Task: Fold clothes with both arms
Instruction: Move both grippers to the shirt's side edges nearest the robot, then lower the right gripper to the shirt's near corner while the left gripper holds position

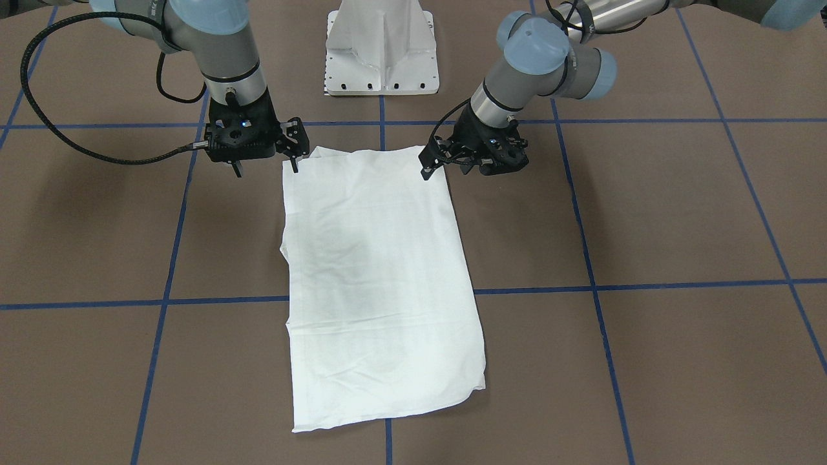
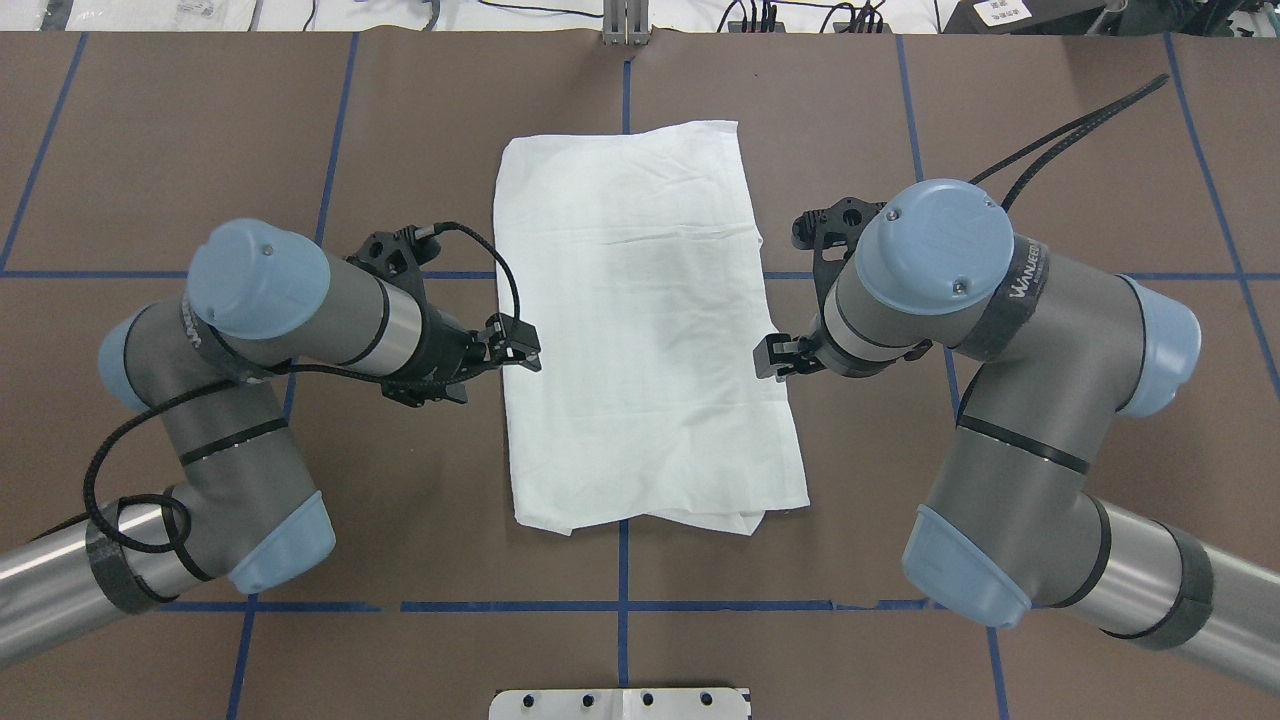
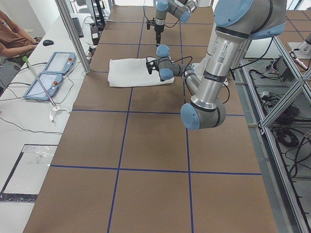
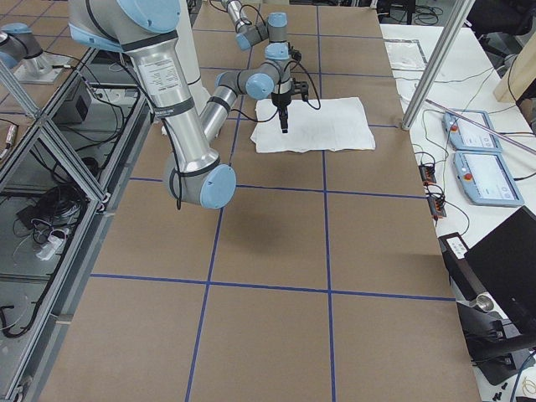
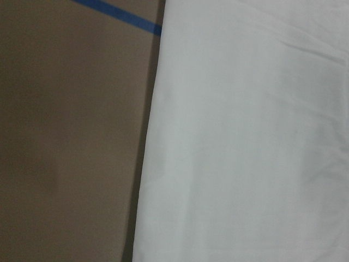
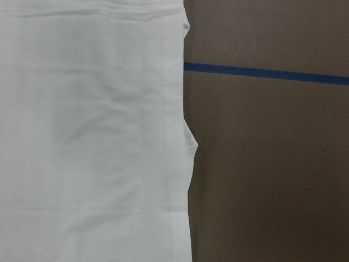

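Shirt (image 1: 381, 278), white and folded into a long narrow panel, lies flat mid-table in the view facing the robot. Sleeves, collar and print are tucked out of sight. The right gripper (image 1: 266, 165) and the left gripper (image 1: 444, 169) hang by the two long edges, around mid-length, fingers apart and empty. The table (image 1: 678, 213) is matte brown, crossed by blue tape (image 1: 646, 285). A white metal base (image 1: 382, 58) stands just beyond the end nearest the robot.

From overhead, the left gripper (image 2: 505, 350) and right gripper (image 2: 785, 358) face each other across the shirt (image 2: 640, 330), just beside its long edges. The cloth looks thin, soft and lightly creased, and a lower layer peeks out at the near right corner.

In the left side view the shirt (image 3: 133, 73) is a pale slab far up the table, and a person (image 3: 12, 34) sits at the left edge. The right side view shows the shirt (image 4: 322, 126) equally flat.

The left wrist view shows a straight shirt (image 5: 245, 136) edge on brown. The right wrist view shows a wavier shirt (image 6: 92, 136) edge. Neither shows fingers.

The lengthwise folds look done, so a crosswise fold seems next. Both grippers would need to drop, pinch every layer at matching corners, then lift and carry evenly towards the far end, since limp cloth may sag or shed a layer.
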Motion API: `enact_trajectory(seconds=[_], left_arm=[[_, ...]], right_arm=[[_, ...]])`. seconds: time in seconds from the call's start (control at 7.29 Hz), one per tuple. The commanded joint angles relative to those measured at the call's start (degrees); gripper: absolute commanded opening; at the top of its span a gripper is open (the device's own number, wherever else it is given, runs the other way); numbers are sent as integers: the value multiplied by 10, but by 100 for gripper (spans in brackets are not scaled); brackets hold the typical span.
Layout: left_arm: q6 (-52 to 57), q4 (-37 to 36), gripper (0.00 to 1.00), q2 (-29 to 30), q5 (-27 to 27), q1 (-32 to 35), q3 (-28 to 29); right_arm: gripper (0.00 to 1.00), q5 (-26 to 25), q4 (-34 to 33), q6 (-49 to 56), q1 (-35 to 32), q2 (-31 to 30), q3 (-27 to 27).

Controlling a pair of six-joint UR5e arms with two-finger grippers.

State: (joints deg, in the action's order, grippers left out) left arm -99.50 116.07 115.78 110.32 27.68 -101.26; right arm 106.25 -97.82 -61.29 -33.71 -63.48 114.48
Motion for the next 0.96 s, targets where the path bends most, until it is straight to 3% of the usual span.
enact_trajectory(seconds=[0.0, 0.27, 0.82], left_arm=[[-54, -81, 99, 1, -31, -40, -33], [-84, -104, 96, 3, -49, -80, -38], [-87, -105, 89, 5, -70, -83, -24]], right_arm=[[100, 31, 15, -4, -12, -3, 3], [100, 33, 15, -4, -12, -3, 3], [100, 35, 14, -4, -20, -3, 2]])
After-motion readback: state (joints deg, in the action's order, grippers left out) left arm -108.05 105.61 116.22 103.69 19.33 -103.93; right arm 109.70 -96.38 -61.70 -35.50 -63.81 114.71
